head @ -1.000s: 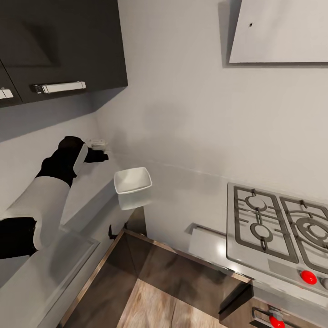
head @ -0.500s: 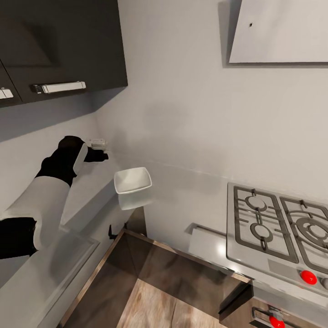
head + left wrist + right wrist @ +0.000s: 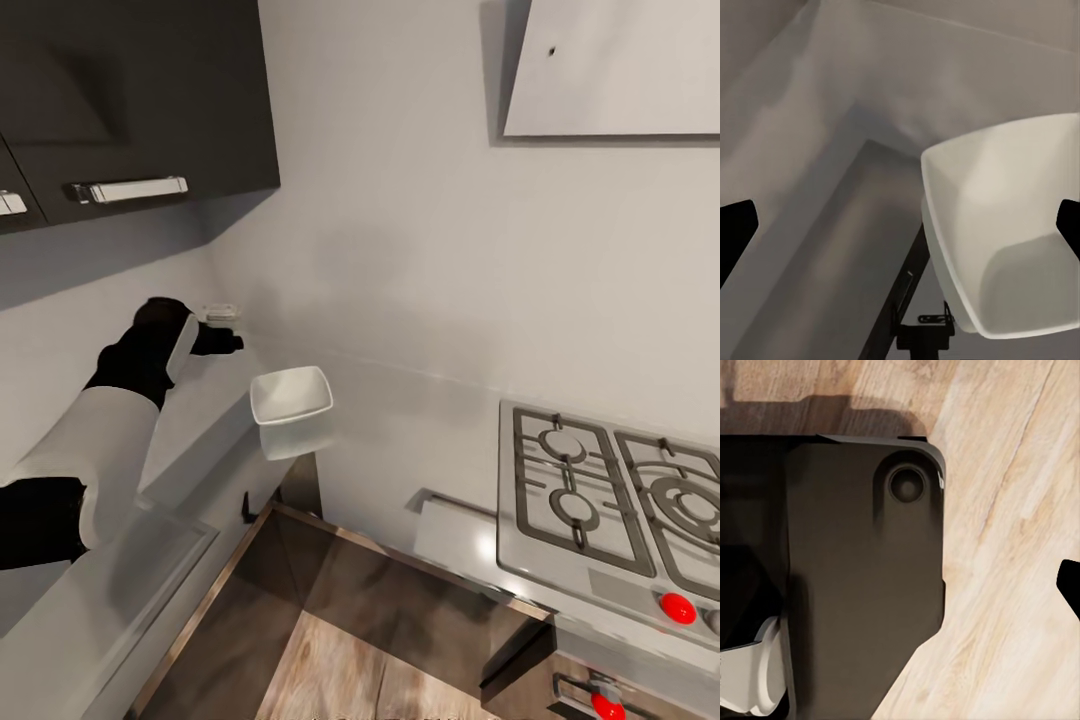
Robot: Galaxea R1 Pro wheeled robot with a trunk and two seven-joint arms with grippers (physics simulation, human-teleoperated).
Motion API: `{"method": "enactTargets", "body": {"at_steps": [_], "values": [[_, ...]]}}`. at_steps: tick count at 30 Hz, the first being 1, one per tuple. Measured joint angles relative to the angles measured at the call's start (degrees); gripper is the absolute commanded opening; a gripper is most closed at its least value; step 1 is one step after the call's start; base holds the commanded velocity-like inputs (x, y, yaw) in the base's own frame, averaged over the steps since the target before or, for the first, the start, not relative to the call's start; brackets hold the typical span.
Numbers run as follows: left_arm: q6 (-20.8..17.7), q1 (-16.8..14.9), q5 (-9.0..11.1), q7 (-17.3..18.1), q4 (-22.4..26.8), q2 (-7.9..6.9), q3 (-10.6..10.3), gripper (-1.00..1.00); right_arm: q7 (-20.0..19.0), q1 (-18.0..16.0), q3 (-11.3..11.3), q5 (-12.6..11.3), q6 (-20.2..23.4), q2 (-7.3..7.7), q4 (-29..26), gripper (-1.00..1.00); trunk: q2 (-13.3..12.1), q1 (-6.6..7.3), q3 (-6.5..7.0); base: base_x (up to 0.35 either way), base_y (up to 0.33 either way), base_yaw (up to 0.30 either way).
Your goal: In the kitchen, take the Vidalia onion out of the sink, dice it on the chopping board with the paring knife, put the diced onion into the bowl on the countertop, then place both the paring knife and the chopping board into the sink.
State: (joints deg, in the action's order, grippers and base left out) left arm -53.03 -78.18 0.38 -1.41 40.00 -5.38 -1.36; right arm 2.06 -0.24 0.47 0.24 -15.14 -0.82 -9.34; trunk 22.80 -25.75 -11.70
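Note:
The white square bowl stands on the glossy grey countertop near its end by the wall. My left arm reaches over that countertop, and the left gripper hovers beside the wall just behind and left of the bowl. Seen from the left wrist, the bowl lies between the spread fingertips, so the gripper is open and holds nothing. My right gripper's fingertip sits at the frame edge over the wooden floor, open and empty. The Vidalia onion, sink, chopping board and paring knife are out of view.
A gas hob with red knobs sits on a steel-grey top at the right. Dark wall cabinets hang above my left arm. A pale hood is on the wall. Wooden floor lies between the counters. My dark base stands on it.
My left arm has edged slightly forward along the wall. The bowl has not moved.

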Motion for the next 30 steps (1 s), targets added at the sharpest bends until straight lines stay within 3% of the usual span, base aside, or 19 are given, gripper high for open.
{"method": "enactTargets", "body": {"at_steps": [30], "values": [[0.0,0.0,-0.01,-0.02,-0.06,0.05,-0.07,1.0,0.01,0.0,0.0,0.0,-0.08,-0.22,0.01,1.0,0.0,0.0,-2.66,0.0,0.0,0.0]]}}
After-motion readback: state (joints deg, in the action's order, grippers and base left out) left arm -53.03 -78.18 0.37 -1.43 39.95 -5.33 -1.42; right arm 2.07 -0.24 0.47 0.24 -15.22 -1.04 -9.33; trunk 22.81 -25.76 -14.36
